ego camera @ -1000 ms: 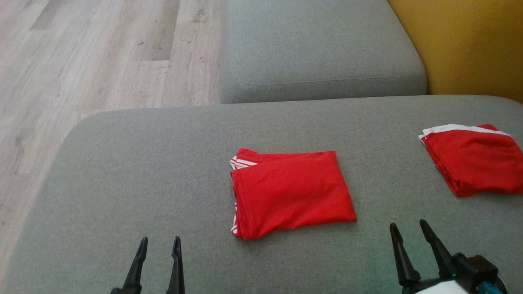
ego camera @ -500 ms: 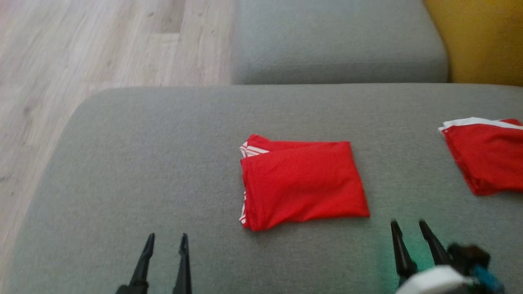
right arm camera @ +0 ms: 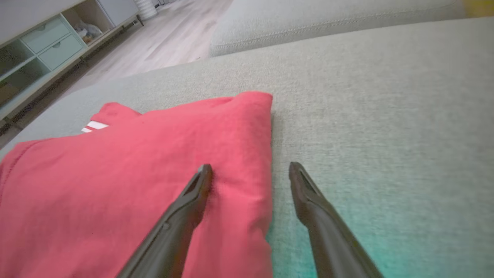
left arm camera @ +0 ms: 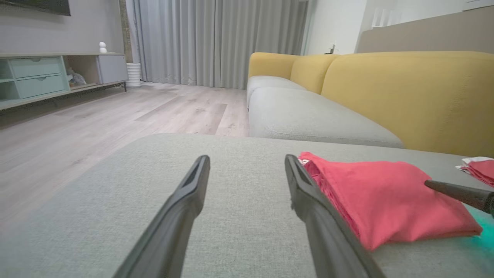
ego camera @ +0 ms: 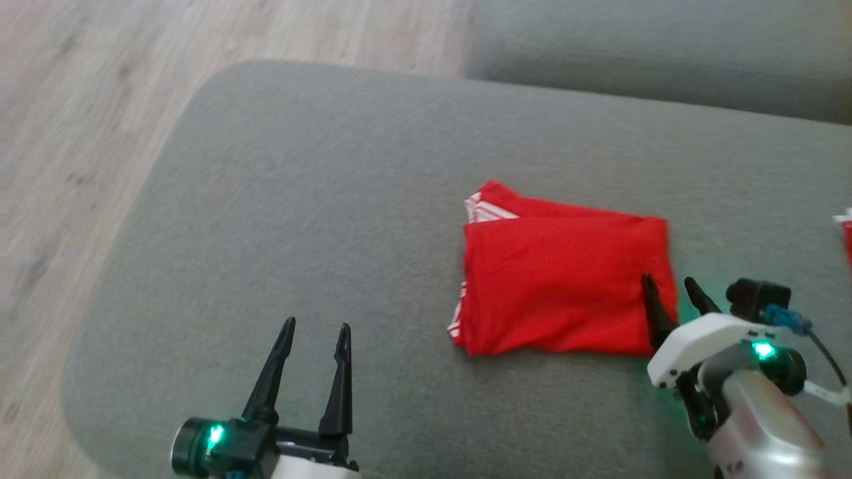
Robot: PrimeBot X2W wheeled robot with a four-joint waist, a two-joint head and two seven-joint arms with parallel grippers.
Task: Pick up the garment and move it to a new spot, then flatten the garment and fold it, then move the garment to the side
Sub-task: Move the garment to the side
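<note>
A folded red garment [ego camera: 562, 273] with white stripes lies on the grey sofa cushion [ego camera: 319, 213], right of centre in the head view. My right gripper [ego camera: 671, 286] is open, straddling the garment's right edge: one finger over the red cloth, the other over the cushion. The right wrist view shows the garment [right arm camera: 135, 170] under my right gripper [right arm camera: 251, 170], the cloth's edge between the fingers. My left gripper [ego camera: 316, 327] is open and empty, low over the cushion to the left of the garment. In the left wrist view the garment [left arm camera: 382, 197] lies right of my left gripper [left arm camera: 247, 160].
A second folded red garment [left arm camera: 478, 168] lies further right on the cushion, cut off at the head view's right edge [ego camera: 847, 229]. Wooden floor [ego camera: 73, 120] runs along the cushion's left edge. Another grey seat [left arm camera: 308, 116] and yellow backrests [left arm camera: 409, 92] lie beyond.
The head camera has swung and dipped, shifting the whole scene. My right gripper has reached forward onto the garment's right edge. The left gripper shows more of itself and stays open.
</note>
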